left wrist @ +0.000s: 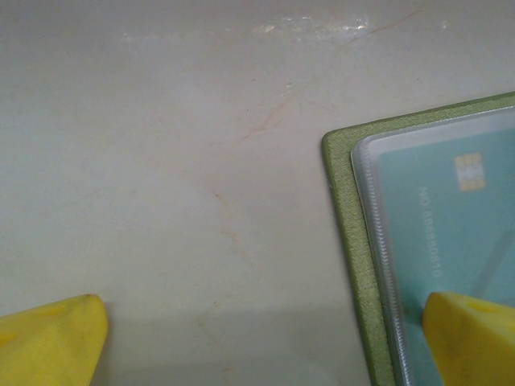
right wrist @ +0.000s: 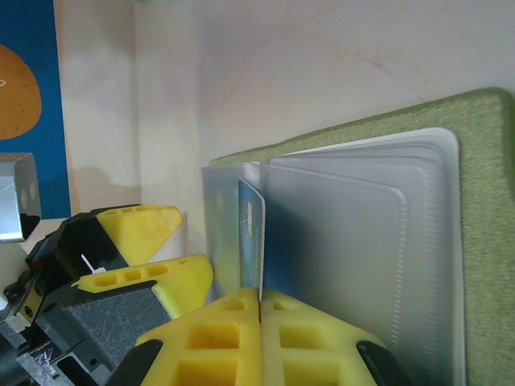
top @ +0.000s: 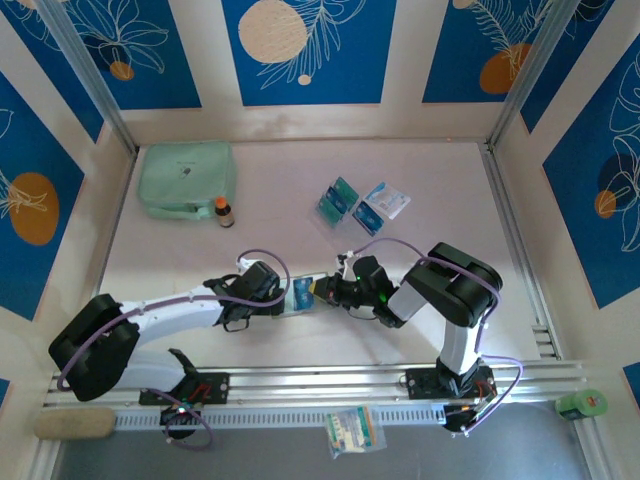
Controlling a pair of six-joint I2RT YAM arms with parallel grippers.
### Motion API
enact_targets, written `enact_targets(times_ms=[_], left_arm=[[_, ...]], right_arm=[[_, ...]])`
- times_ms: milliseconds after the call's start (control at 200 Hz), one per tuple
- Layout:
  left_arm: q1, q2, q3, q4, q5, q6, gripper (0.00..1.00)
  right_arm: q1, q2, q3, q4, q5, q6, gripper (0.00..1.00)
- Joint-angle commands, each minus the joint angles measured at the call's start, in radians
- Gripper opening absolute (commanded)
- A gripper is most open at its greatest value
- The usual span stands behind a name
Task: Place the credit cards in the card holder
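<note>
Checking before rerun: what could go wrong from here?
1. Right end effector holds a card on edge at the clear pockets; it may miss the slot and buckle a sleeve.
2. Left end effector is open, one finger over the card holder; if not pinning it, the holder could slide.

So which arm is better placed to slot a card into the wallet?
Right. The right tool is shut on a card, edge-on at the open wallet's clear pockets. The left tool is open, holding nothing, one finger over the wallet.

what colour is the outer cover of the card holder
Olive green. The card holder shows it best in the right wrist view, around its clear pockets.
</note>
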Motion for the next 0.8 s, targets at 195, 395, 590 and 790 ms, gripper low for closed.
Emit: enact_targets(times_ms=[195, 395, 590, 790], left_arm=[[0.008, -0.010, -0.025, -0.031, -0.010, -0.001, 1.00], [0.008, -0.012, -0.031, -0.025, -0.009, -0.001, 1.00], [0.008, -0.015, -0.028, -0.025, -0.010, 0.001, 1.00], [0.008, -0.026, -0.012, -0.031, -0.013, 0.003, 1.00]], right_arm=[[0.020, 0.008, 0.017, -0.144, -0.036, -0.008, 0.00], [0.019, 0.015, 0.050, -0.201, -0.054, -0.014, 0.00], [0.020, 0.026, 0.095, -0.294, -0.081, -0.021, 0.00], [-0.003, -0.007, 0.166, -0.456, -0.170, -0.118, 0.33]])
